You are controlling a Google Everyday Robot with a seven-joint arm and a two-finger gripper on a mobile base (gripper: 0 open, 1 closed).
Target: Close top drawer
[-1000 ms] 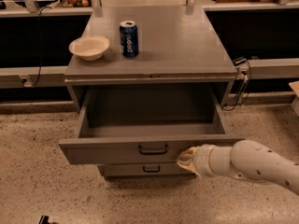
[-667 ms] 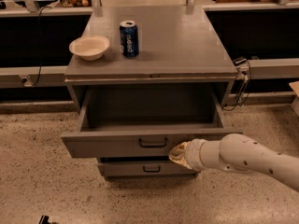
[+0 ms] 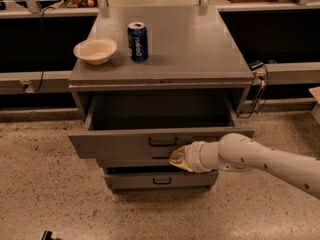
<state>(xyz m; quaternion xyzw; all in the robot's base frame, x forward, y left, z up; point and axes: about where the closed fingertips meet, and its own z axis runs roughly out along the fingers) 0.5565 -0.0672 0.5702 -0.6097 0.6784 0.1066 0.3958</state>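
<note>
The top drawer (image 3: 120, 145) of the grey metal cabinet stands partly open, its empty inside showing. Its dark bar handle (image 3: 162, 141) is at the centre of the front panel. My gripper (image 3: 176, 158), with yellowish fingertips held together, presses against the lower edge of that panel, just right of and below the handle. My white arm (image 3: 260, 160) reaches in from the right. A second drawer's handle (image 3: 161, 158) shows just below, and a lower drawer (image 3: 161, 180) sticks out slightly under it.
On the cabinet top (image 3: 190, 44) stand a cream bowl (image 3: 95, 50) and a blue soda can (image 3: 137, 41). A cable (image 3: 257, 91) hangs at the cabinet's right side. Speckled floor (image 3: 45, 184) lies in front, and long low shelving runs behind.
The top drawer has slid inward toward the cabinet. My gripper has moved left along the front panel and forward with it.
</note>
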